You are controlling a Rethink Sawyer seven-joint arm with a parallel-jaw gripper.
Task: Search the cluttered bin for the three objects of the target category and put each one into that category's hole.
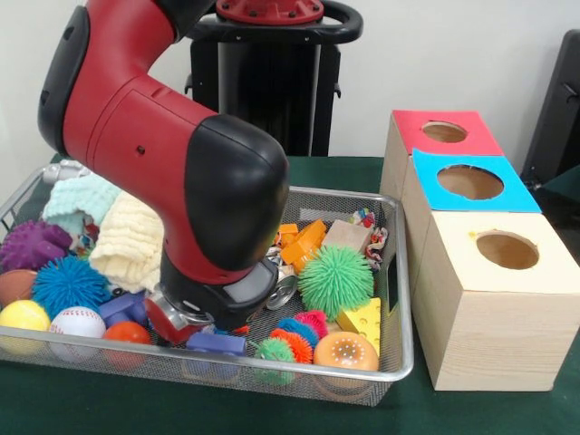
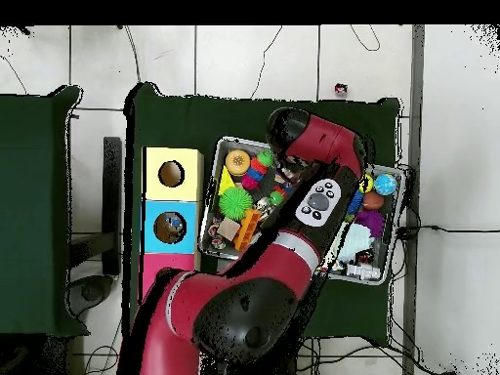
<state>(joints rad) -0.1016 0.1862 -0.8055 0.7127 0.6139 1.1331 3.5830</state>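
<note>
1. Silver wire-mesh bin (image 1: 399, 299), front view: sits on the green tabletop (image 1: 507, 412) just beside three wooden boxes, presumably so each transfer to a hole is short. Contents heaped in no order: green spiky ball (image 1: 336, 280), blue spiky ball (image 1: 69, 285), purple spiky ball (image 1: 32, 245), baseball (image 1: 77, 322), yellow ball (image 1: 23, 316), cheese-shaped wedge (image 1: 363, 320), pale folded cloths (image 1: 131, 240), orange blocks (image 1: 304, 243).
2. Boxes, front view: red-topped (image 1: 444, 132), blue-topped (image 1: 469, 182), cream-topped (image 1: 507, 250), each with one round hole facing upward, suited to dropping items from above.
3. Arm, front view: red and black wrist (image 1: 213, 304) is low among the near-side toys, over a blue block (image 1: 216, 343); judged to be searching or reaching. The claw itself is hidden beneath the wrist; cannot tell whether clenched or released.
4. Overhead view: the arm (image 2: 322, 146) bends across the bin (image 2: 383, 278), covering its middle. Boxes lie along the bin's opposite side from the balls at its far end. Claw hidden here.
</note>
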